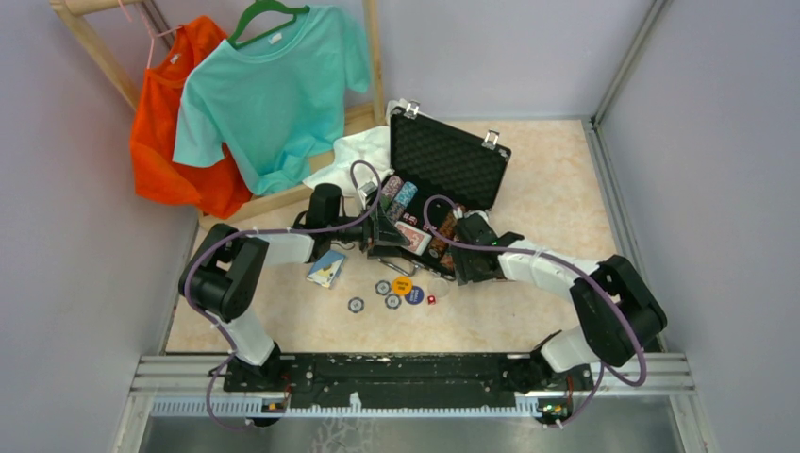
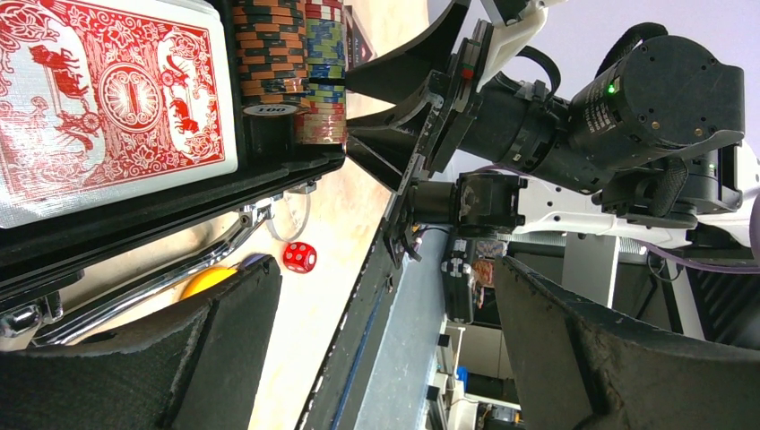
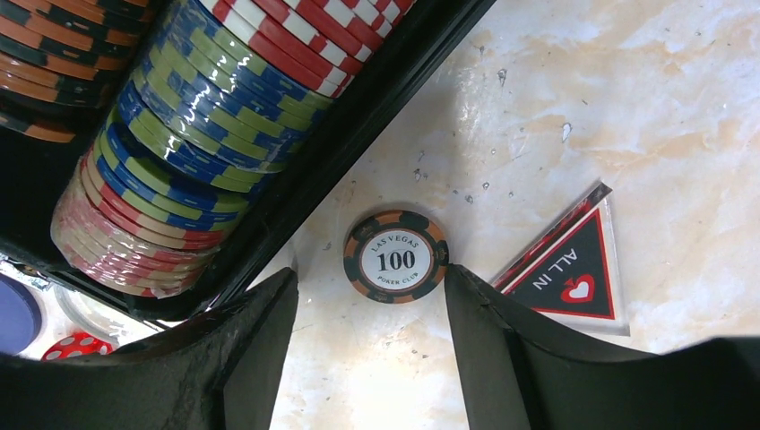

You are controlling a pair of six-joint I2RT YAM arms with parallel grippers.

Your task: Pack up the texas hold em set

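The black case (image 1: 449, 160) stands open, its lid up, with rows of chips (image 1: 400, 193) inside. My left gripper (image 1: 385, 232) hovers open over the case's front edge; in its wrist view (image 2: 385, 269) a red card deck (image 2: 107, 98) and chip rows (image 2: 287, 63) lie in the case, a red die (image 2: 299, 257) on the table beyond. My right gripper (image 3: 367, 273) is open, low over the table beside the case wall (image 3: 358, 134). A loose orange-black 100 chip (image 3: 395, 256) lies flat just past its fingertips, close to the right finger (image 3: 502, 349).
A clear triangular ALL IN marker (image 3: 569, 273) lies right of the chip. On the table (image 1: 528, 311) in front of the case are a blue card deck (image 1: 326, 268), loose chips (image 1: 356, 304), a yellow button (image 1: 403, 286) and a blue button (image 1: 414, 295). White cloth (image 1: 354, 156) and hung shirts (image 1: 269, 90) are behind.
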